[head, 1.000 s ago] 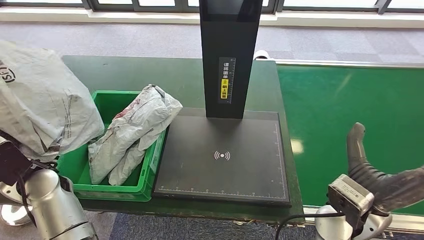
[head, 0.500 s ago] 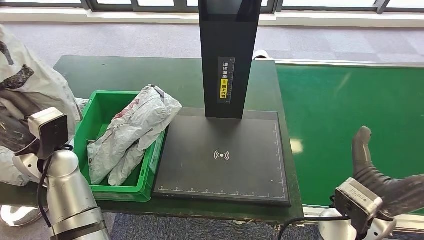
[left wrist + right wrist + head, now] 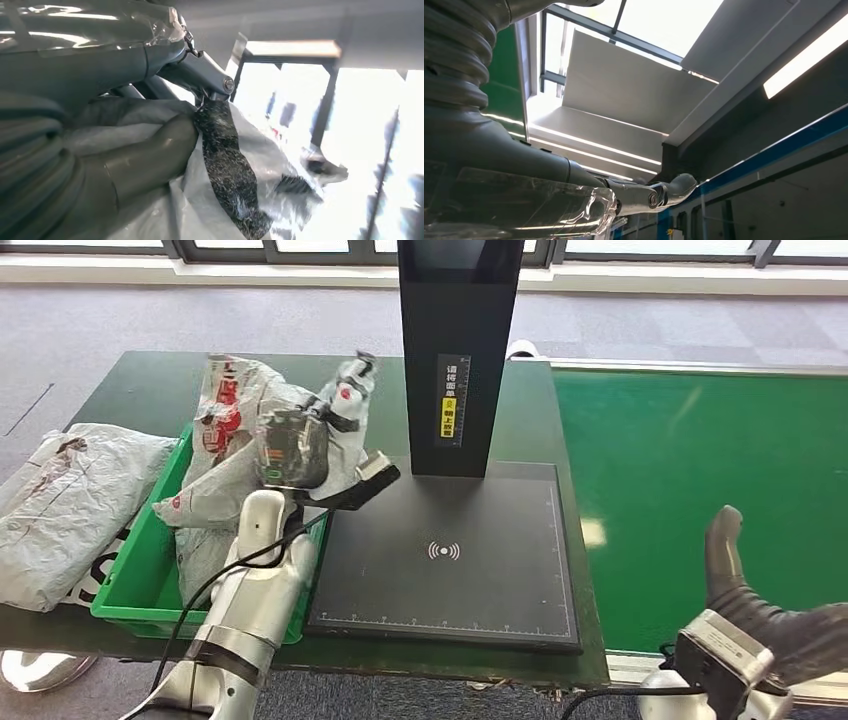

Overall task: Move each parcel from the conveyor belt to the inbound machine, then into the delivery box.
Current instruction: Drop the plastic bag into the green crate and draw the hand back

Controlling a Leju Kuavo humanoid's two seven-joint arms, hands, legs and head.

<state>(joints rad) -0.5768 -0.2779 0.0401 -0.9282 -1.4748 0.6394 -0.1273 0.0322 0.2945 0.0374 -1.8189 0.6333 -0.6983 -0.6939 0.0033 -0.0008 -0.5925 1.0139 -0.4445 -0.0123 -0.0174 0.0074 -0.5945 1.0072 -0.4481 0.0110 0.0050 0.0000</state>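
Note:
My left hand (image 3: 318,422) is raised over the green delivery box (image 3: 128,578) and grips a crumpled grey parcel with red print (image 3: 228,425). The parcel's lower end hangs into the box. In the left wrist view my thumb (image 3: 150,155) presses on the grey parcel (image 3: 240,170) beside its black strip. A second grey parcel (image 3: 65,510) lies on the table left of the box, outside it. The black inbound machine's pad (image 3: 450,550) is bare. My right hand (image 3: 745,590) hovers open at the belt's near edge, holding nothing.
The machine's black column (image 3: 460,350) rises behind the pad. The green conveyor belt (image 3: 700,430) runs along the right and carries no parcel. The dark green table (image 3: 160,380) extends behind the box. Grey carpet floor lies beyond.
My left arm has swung from the far left to above the box. The large grey parcel it carried now hangs from the hand over the box. The right hand has barely moved.

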